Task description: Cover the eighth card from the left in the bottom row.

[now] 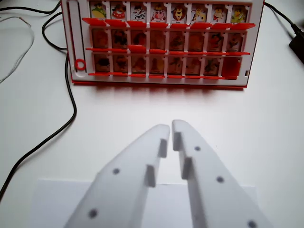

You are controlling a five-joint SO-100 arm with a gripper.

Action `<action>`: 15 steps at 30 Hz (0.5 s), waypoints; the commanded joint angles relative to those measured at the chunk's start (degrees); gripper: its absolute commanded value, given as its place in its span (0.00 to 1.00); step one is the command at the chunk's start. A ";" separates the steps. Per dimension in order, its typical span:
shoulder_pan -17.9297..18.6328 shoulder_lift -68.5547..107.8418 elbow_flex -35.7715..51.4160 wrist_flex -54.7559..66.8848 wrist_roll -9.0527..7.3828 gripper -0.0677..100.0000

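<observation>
I see the red board (161, 42) at the far side of the white counter (118, 109), three rows of eight cards. In the bottom row, the eighth slot (231, 67) at far right shows plain red, covered; the other seven show pictures. My gripper (171, 127) hangs near, well apart from the board, jaws almost closed, holding nothing. A black cable (66, 124) runs on the left.

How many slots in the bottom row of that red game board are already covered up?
1. On the board, only the bottom row's last slot, at the wrist view's right end, shows plain red. The other seven in that row still show card pictures.
</observation>
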 commanded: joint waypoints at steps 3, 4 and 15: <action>-0.44 5.80 -3.16 5.19 -0.44 0.00; -0.44 6.42 -3.08 5.89 -0.53 0.00; -0.53 7.03 -3.16 6.59 -0.53 0.00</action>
